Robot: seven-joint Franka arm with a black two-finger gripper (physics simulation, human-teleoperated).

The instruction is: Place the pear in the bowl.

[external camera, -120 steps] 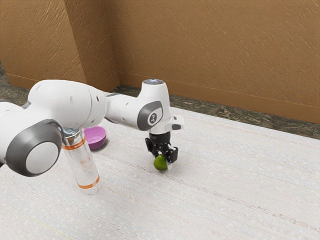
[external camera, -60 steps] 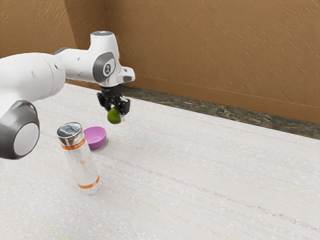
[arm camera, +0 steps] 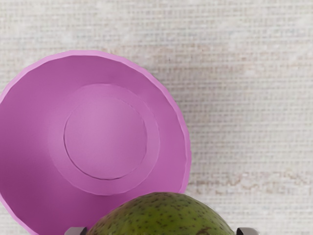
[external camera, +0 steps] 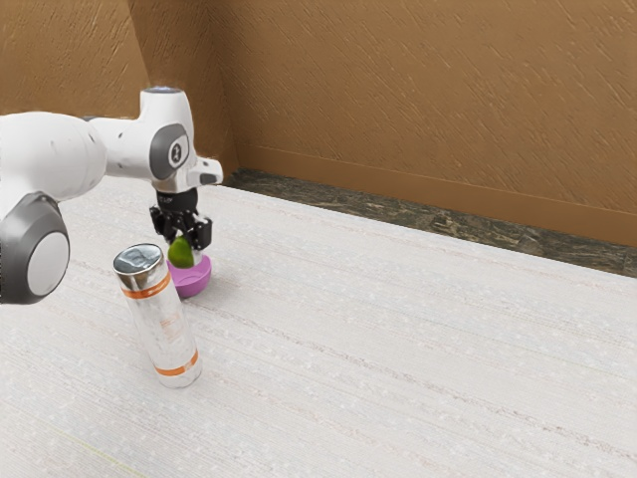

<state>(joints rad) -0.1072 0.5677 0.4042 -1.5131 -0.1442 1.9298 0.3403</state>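
The black gripper (external camera: 185,243) is shut on the green pear (external camera: 180,253), holding it just above the purple bowl (external camera: 193,279) in the exterior view. The pear hides part of the bowl's far side there. Seen from the hand, the speckled pear (arm camera: 164,215) overlaps the rim of the bowl (arm camera: 105,139), whose inside holds nothing. Slivers of the two fingertips stand at either side of the pear in the wrist view.
A white bottle with orange bands and a silver cap (external camera: 159,317) stands on the pale table (external camera: 398,339), close to the bowl on the side toward the exterior camera. A brown wall (external camera: 428,100) rises behind the table.
The pear was lifted from the table and carried toward the exterior view's left, then lowered over the bowl. The bowl and bottle have not moved.
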